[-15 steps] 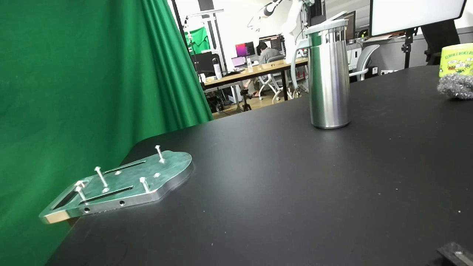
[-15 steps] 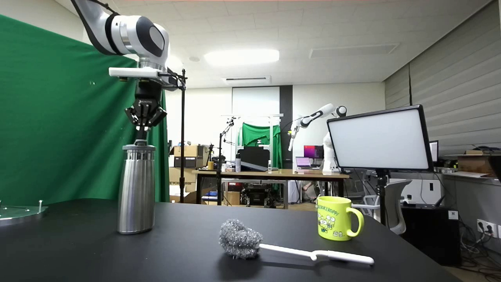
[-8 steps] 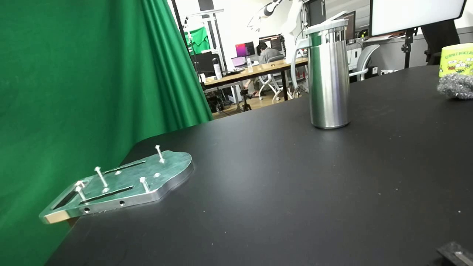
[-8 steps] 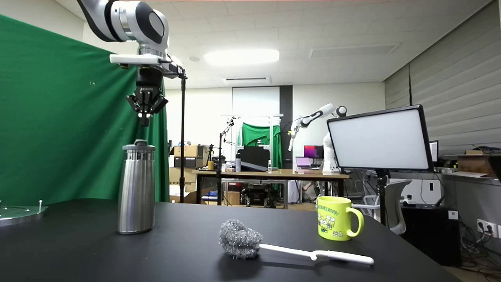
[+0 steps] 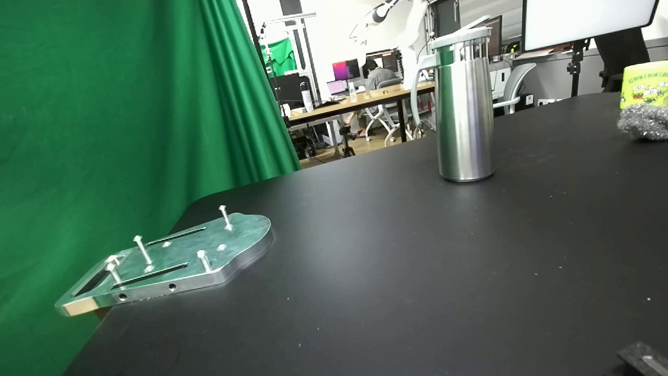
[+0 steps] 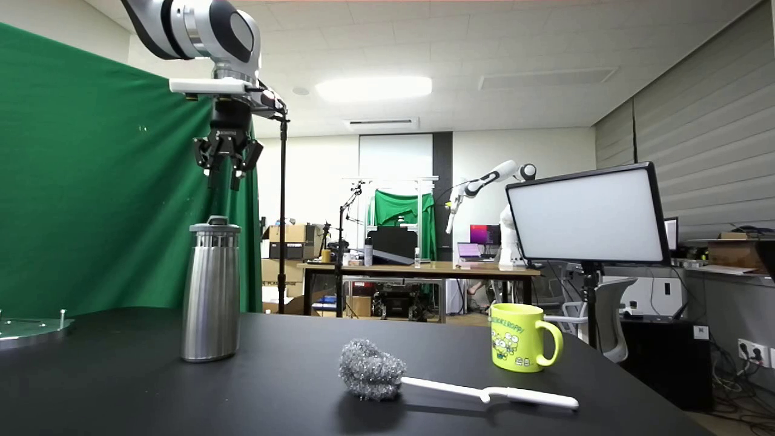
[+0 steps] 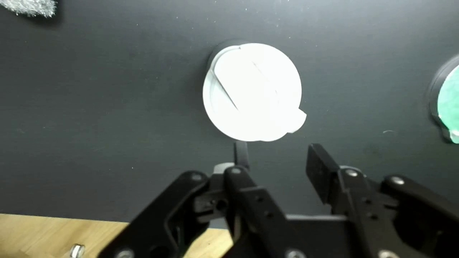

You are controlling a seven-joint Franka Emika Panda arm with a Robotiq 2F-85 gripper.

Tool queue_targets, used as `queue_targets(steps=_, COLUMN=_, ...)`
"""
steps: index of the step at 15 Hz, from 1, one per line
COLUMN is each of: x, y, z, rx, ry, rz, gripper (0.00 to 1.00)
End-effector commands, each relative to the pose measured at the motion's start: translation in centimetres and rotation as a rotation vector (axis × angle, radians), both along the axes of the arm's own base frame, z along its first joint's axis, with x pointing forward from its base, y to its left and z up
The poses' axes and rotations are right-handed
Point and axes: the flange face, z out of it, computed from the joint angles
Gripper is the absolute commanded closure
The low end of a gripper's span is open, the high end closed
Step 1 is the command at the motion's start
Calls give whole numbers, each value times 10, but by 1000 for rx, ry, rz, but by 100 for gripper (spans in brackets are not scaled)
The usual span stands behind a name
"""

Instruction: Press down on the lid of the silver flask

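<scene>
Wrist view: lid (image 7: pixel 255 93) bleached, detail faint; gripper (image 7: pixel 277 157) spread apart; scrubber (image 7: pixel 32 6), greenish plate (image 7: pixel 450 102) cut off.

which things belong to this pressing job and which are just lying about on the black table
For the job:
tall cylindrical silver metal flask
its round grey lid
black two-finger gripper, open and apart from the lid

Just lying about:
yellow-green cylindrical mug
white-handled scrubber with a bushy, silver, metallic-looking head
flat greenish pegged metal plate
</scene>
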Motion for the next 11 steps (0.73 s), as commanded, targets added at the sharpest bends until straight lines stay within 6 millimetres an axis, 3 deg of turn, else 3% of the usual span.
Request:
queue_targets(steps=1, x=-3, y=-4, z=14, rx=4, ry=11, rz=-13, gripper=20)
queue_targets(steps=4, x=-5, y=-5, z=13, rx=-5, ry=31, rz=-11, gripper=2)
queue_targets(steps=5, x=-6, y=-5, z=12, rx=-11, ry=47, rz=2, gripper=0)
queue_targets(steps=6, x=-4, y=-2, z=4, rx=-7, ry=27, rz=1, gripper=12)
queue_targets(steps=8, x=-6, y=-2, z=3, rx=-9, ry=40, rz=4, gripper=0)
queue_targets(steps=11, x=-6, y=-2, z=3, rx=-9, ry=41, rz=6, gripper=0)
